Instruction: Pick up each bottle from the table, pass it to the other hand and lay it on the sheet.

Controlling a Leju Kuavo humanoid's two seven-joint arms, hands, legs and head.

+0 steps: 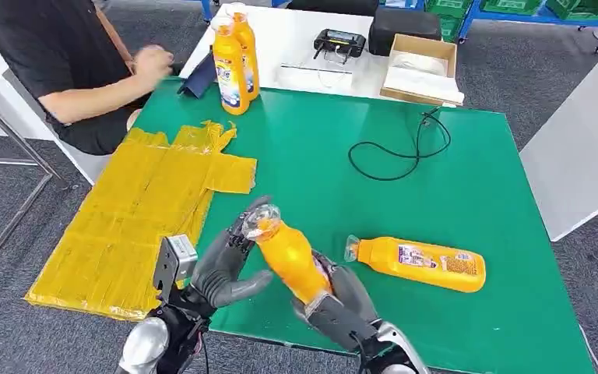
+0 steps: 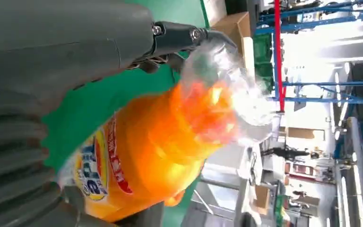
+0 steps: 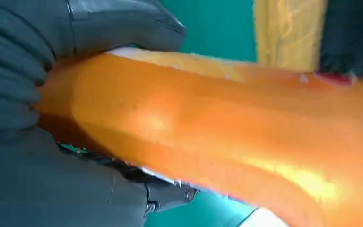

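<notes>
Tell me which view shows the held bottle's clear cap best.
Left wrist view: the clear cap fills the frame's middle, a dark finger touching it. Head view shows the cap small beside the left hand. Right wrist view shows the orange bottle in the right hand.

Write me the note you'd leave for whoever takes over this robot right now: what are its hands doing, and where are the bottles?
Right hand grips the base of an orange bottle, tilted above the green table.
Left hand is at its neck, fingers around the clear cap; grasp not clearly closed.
Second bottle lies on the table; two more bottles stand at the far edge.
Yellow sheet holds no bottle.
Left: finish the handover, lay it down, then the others.
</notes>
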